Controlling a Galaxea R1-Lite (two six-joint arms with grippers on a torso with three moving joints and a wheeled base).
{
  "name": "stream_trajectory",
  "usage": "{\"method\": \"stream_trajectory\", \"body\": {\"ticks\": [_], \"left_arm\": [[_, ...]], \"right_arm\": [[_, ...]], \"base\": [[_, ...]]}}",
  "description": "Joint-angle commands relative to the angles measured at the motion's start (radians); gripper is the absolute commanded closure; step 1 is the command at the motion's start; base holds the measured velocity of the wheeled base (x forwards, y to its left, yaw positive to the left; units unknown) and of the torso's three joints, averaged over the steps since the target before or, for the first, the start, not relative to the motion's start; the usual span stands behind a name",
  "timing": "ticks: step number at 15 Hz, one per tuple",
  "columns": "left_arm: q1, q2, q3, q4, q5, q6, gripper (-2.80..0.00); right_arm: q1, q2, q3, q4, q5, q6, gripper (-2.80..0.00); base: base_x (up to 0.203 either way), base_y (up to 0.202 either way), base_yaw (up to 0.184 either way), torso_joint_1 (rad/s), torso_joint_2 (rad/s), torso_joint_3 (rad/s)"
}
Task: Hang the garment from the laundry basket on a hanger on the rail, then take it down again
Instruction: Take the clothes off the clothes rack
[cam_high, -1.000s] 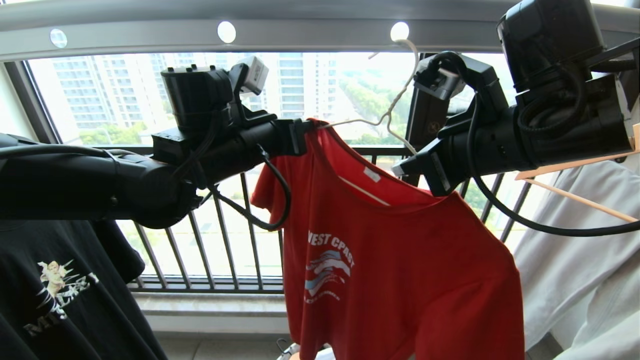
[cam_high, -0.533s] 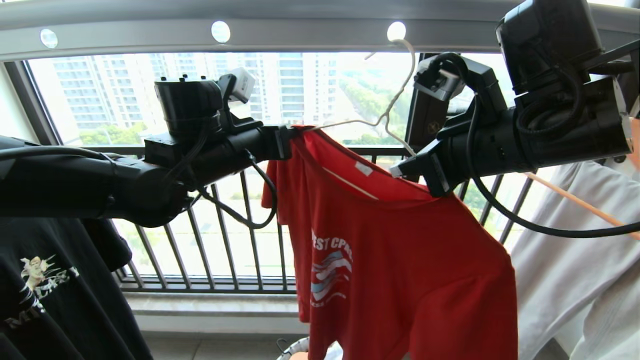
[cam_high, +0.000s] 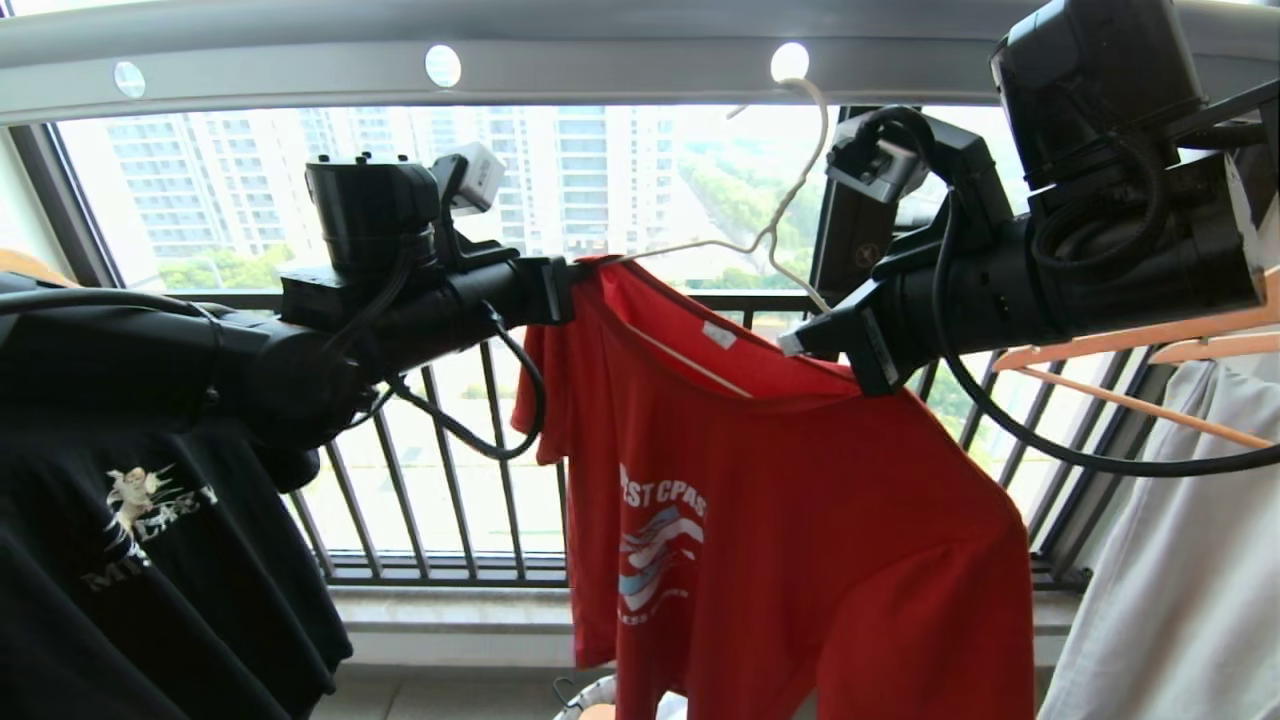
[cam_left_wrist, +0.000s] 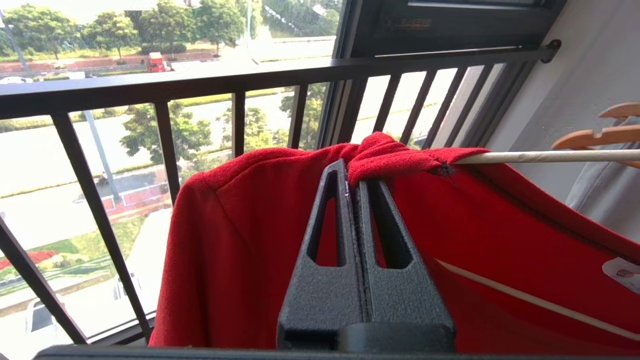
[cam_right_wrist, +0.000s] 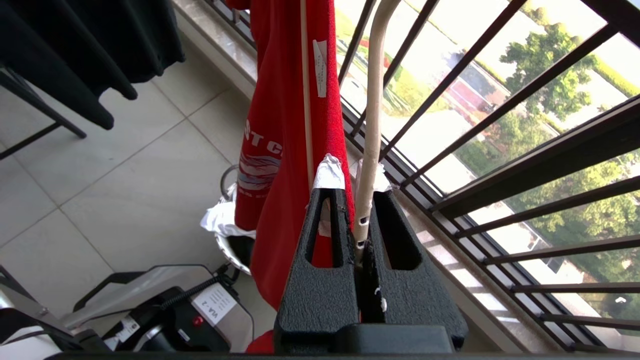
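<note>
Left end effector (cam_left_wrist: 353, 172) is pinching the shoulder fabric of the red short-sleeved T-shirt with white lettering (cam_high: 790, 500), right at one end of the thin off-white wire hanger (cam_high: 775, 235). Right end effector (cam_right_wrist: 357, 200) is clamped on the hanger's other arm. The hook sits in a hole of the grey perforated overhead rail (cam_high: 600, 60), shirt half draped.

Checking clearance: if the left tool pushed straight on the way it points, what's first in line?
The left tool is shut on the red T-shirt, so that fabric comes first. Beyond it, probably the black window railing; the depth is hard to judge.
</note>
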Motion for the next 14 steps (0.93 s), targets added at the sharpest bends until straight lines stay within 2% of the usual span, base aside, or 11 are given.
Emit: {"method": "stream_trajectory", "body": {"ticks": [1,2,3,8,14], "left_arm": [[-0.008,-0.027,0.0,-0.002,-0.006,-0.002,0.0],[-0.019,-0.039,0.001,0.001,-0.007,-0.002,0.0],[-0.022,-0.047,0.009,0.001,-0.007,-0.002,-2.8],[-0.049,-0.082,0.096,-0.008,-0.007,0.003,-2.8],[-0.146,-0.185,0.283,-0.004,-0.01,0.005,-2.8]], "right_arm": [[0.0,0.003,-0.001,0.001,0.001,-0.001,0.0],[0.0,0.007,-0.002,0.001,0.001,-0.001,0.0],[0.0,0.007,-0.002,0.001,0.001,-0.001,0.0],[0.0,0.015,-0.004,0.0,0.001,-0.001,0.0],[0.0,0.016,-0.004,0.0,0.001,-0.001,0.0]], "base": [[0.0,0.0,0.0,0.0,0.0,0.0],[0.0,0.0,0.0,0.0,0.0,0.0],[0.0,0.0,0.0,0.0,0.0,0.0],[0.0,0.0,0.0,0.0,0.0,0.0],[0.0,0.0,0.0,0.0,0.0,0.0]]}}
